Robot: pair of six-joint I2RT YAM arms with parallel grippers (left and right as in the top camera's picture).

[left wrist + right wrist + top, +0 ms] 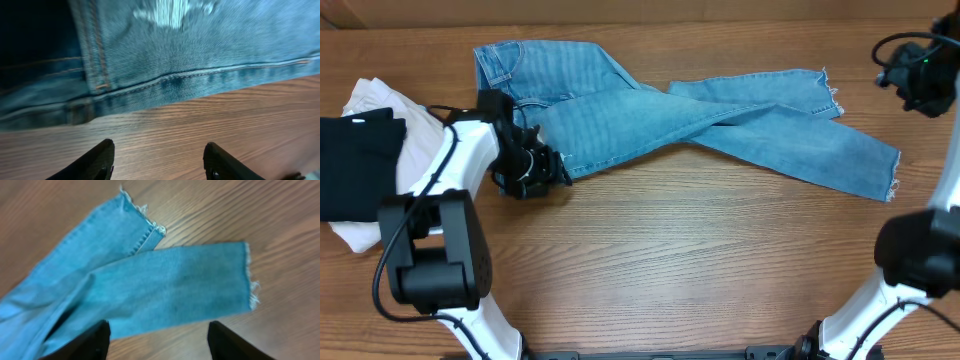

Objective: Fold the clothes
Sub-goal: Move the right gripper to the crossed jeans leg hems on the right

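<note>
The jeans point(660, 115) lie spread along the far edge of the worktop point(670, 270), waistband to the left, legs crossed, frayed hems pointing right, not yet folded. The left claw point(157, 152) sits low just beside the side seam, spread and empty. The right claw point(159, 332) hangs above the hems, also spread and empty, probably so each can take an end
</note>
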